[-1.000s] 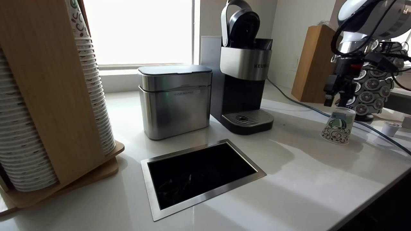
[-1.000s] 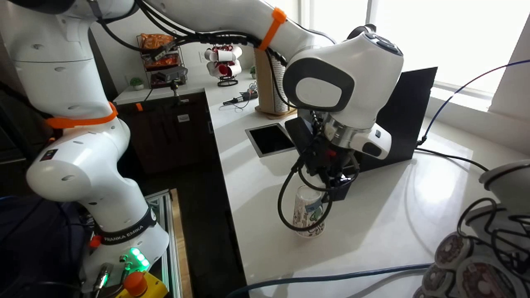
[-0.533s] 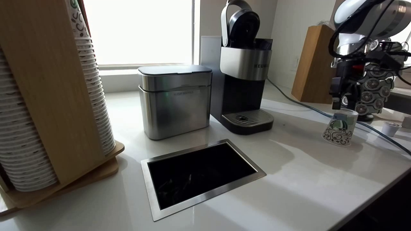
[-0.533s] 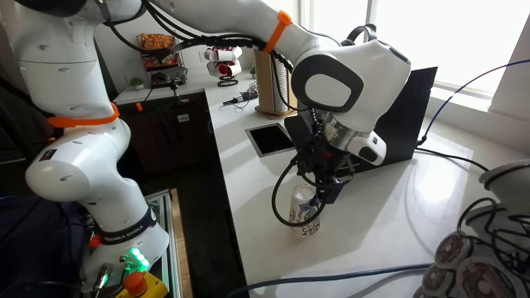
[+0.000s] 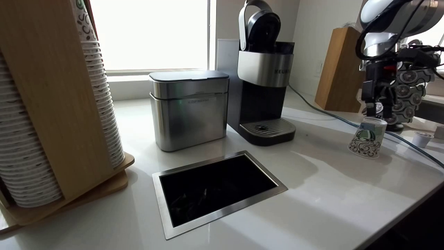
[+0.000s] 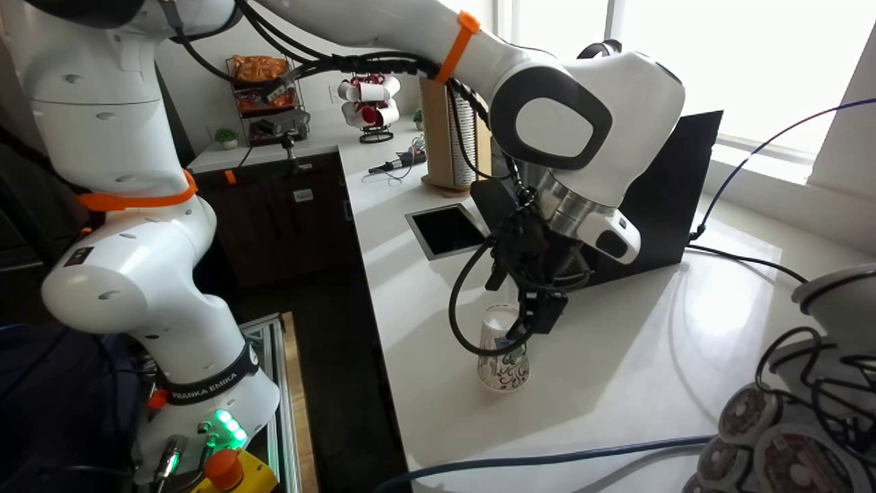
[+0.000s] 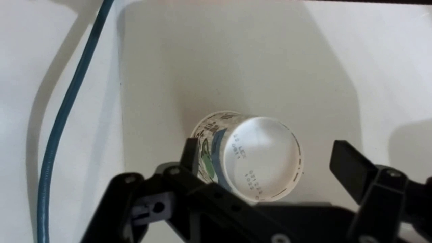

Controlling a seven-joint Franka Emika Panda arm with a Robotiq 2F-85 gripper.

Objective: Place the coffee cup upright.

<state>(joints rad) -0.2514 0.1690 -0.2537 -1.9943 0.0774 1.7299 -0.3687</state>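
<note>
Cup (image 7: 248, 157) sits mouth-down on table (image 7: 270, 67), just below fingers (image 7: 352, 170) spread wide with nothing gripped, presumably to straddle its base before inverting.

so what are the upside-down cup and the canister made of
The upside-down cup looks like matte paper, perhaps coated: printed side, rimmed base with stamped codes. The canister looks like brushed metal, probably steel, from its soft grey reflections.

Glare whites out the window (image 5: 152, 34); soft shadows cross the counter (image 5: 322, 205)
</note>
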